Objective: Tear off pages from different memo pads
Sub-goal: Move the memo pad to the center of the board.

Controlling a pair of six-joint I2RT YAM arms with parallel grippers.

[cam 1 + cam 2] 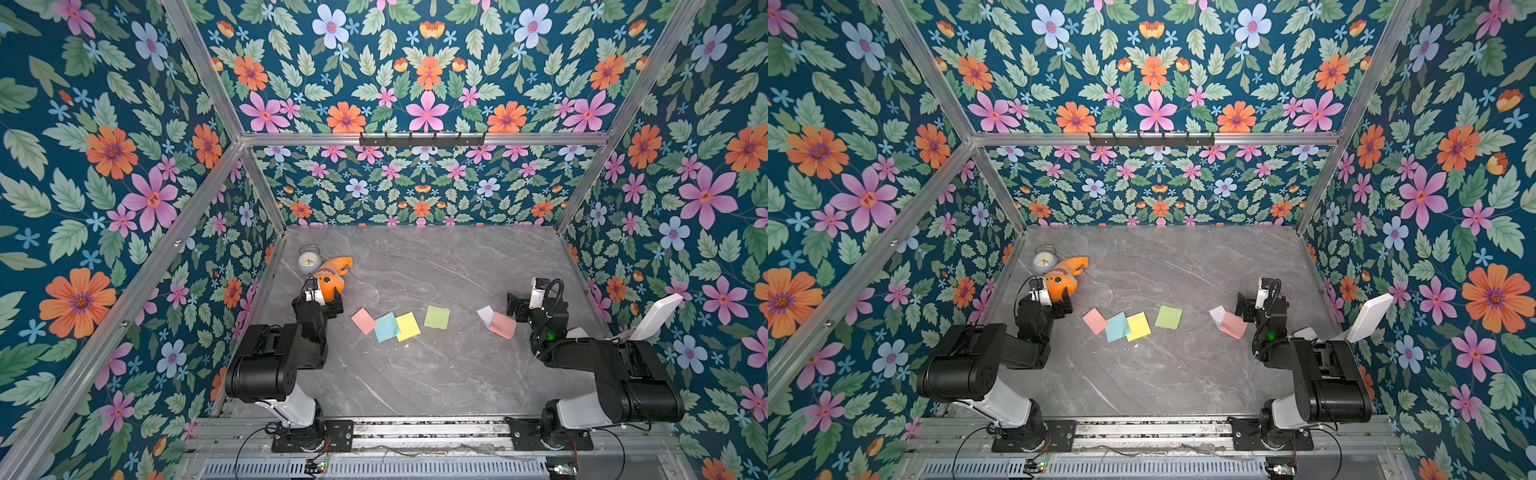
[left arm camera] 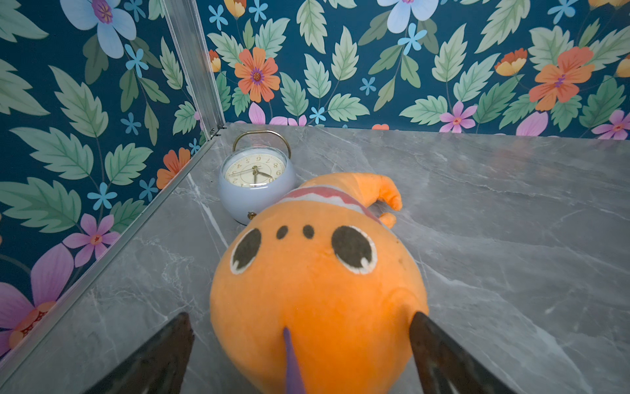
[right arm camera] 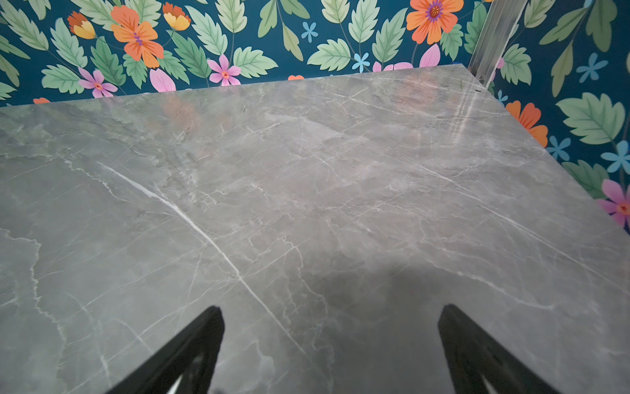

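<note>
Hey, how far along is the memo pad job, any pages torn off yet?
Done: perhaps one. A pale sheet lies against the salmon pad near the right gripper; whether it was torn off, I cannot tell. In hand: nothing. The left gripper is open, facing the plush toy; the right gripper is open over bare table. Left: the pink pad, blue pad, yellow pad and green pad mid-table.

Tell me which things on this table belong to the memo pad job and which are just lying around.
Job: pink square, blue square, yellow square, green square, salmon square, pale sheet partly under it. Pads or loose pages: cannot tell.
Lying about: clock, orange plush.
</note>
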